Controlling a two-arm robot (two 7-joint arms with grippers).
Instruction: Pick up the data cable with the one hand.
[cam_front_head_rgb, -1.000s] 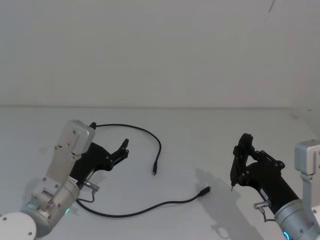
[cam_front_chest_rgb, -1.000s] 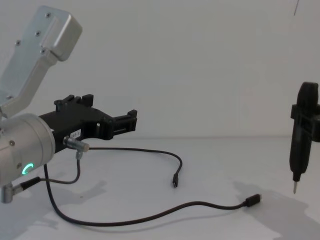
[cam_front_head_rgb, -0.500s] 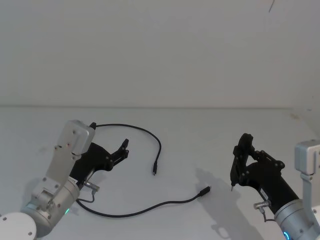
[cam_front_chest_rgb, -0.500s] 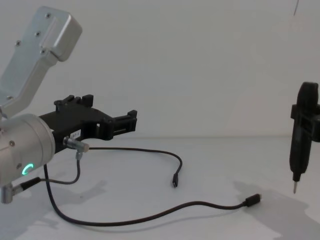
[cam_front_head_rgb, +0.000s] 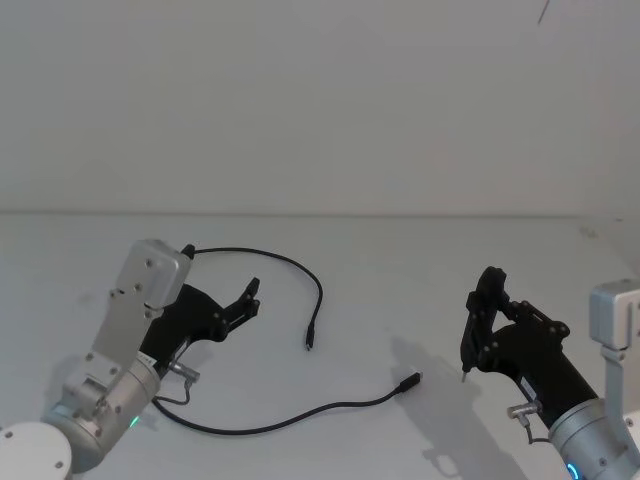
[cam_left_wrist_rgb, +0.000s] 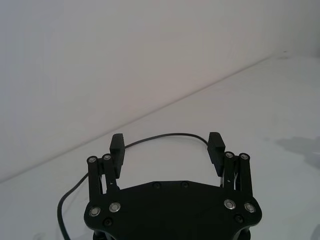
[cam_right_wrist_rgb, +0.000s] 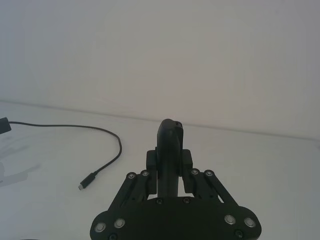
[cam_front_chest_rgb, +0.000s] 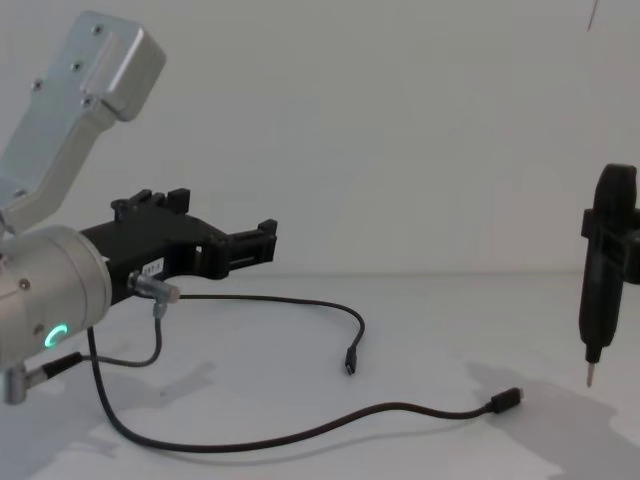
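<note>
A white table (cam_front_head_rgb: 400, 290) is being shown across the lower half of the head view, with a plain pale wall behind it. At the lower left, the left arm's silver cylinder (cam_front_chest_rgb: 45, 300) with its green ring is being held above the table. The left gripper (cam_front_head_rgb: 247, 298) is being carried flat from it towards the middle; its fingers (cam_left_wrist_rgb: 117, 142) are being kept wide apart with nothing between them. At the lower right, the right gripper (cam_front_head_rgb: 485, 300) is being held upright and off to the side, its fingers (cam_right_wrist_rgb: 170, 132) being pressed together on a black, pen-like tool. The data cable (cam_front_head_rgb: 280, 425) is being left lying on the table, well apart from the right gripper. One run is being curved from behind the left arm to a plug (cam_front_head_rgb: 309, 342) near the centre, and the other is being swept along the bottom to a second plug (cam_front_head_rgb: 410, 381). Its middle stretch is being hidden by the left arm. A short grey wire (cam_front_chest_rgb: 155, 330) is being left hanging from the left wrist, just above the cable.
</note>
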